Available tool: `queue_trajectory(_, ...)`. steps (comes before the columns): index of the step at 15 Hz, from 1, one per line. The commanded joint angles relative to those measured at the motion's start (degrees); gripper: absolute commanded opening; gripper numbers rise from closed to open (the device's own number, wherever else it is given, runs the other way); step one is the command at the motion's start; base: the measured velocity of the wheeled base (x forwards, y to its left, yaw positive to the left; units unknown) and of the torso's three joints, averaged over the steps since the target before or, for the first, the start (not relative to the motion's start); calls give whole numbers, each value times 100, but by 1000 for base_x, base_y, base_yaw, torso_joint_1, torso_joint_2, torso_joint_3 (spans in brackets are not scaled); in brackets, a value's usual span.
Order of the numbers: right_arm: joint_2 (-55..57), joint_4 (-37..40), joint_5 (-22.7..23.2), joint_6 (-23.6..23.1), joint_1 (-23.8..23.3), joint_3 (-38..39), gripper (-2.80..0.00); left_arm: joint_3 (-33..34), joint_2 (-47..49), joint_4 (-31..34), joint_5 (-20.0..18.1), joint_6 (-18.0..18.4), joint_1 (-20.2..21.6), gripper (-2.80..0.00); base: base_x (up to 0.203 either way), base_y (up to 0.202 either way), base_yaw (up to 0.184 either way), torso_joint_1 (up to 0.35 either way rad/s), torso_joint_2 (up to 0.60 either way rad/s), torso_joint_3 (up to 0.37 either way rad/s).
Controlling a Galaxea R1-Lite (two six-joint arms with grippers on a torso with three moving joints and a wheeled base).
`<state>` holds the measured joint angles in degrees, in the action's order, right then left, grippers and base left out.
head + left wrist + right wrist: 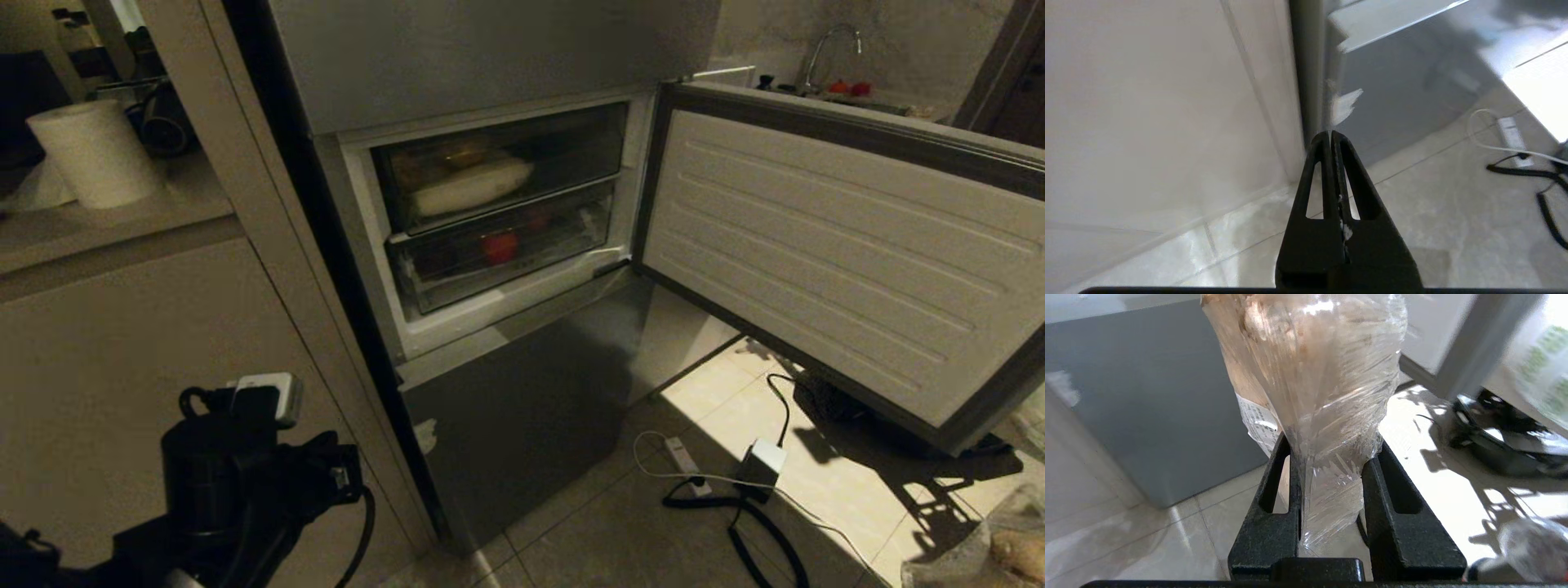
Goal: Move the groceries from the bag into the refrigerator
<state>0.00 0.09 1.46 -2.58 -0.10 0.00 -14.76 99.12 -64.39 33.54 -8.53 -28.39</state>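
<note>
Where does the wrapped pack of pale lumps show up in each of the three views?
Head view: only a corner of the wrapped pack shows, at the bottom right edge.
Left wrist view: not in it.
Right wrist view: fills the upper middle, pinched between the right gripper fingers.
Shared landmark: the grey lower refrigerator door.

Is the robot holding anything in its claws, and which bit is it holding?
Right gripper pinches a plastic-wrapped pale food pack by its narrow end. Left gripper is shut, empty.
</note>
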Motion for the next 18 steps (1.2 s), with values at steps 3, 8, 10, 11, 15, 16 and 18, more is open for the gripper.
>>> queue_trajectory(3,9,0,3,3,1,0,-280,0,-7,-39,30,-8,0,-280,0,-86,46,5,1,2)
queue_trajectory(8,9,0,3,4,1,0,-280,3,2,-39,30,-8,0,-280,0,-88,47,2,4,1)
queue_trajectory(10,9,0,3,3,1,0,-280,6,2,-39,39,-8,0,-280,0,-87,49,1,-1,3)
queue_trajectory(11,9,0,3,4,1,0,-280,17,-7,-39,39,-8,0,-280,0,-84,44,6,-1,2)
queue_trajectory(15,9,-1,3,21,1,0,-280,147,58,-39,39,10,0,-280,0,-87,48,3,3,4)
queue_trajectory(16,9,0,3,-5,1,0,-280,146,111,-39,47,23,0,-280,0,-97,49,7,2,-2)
queue_trajectory(18,9,0,3,4,1,0,-280,133,198,-39,47,181,0,-280,0,-91,47,2,-1,3)
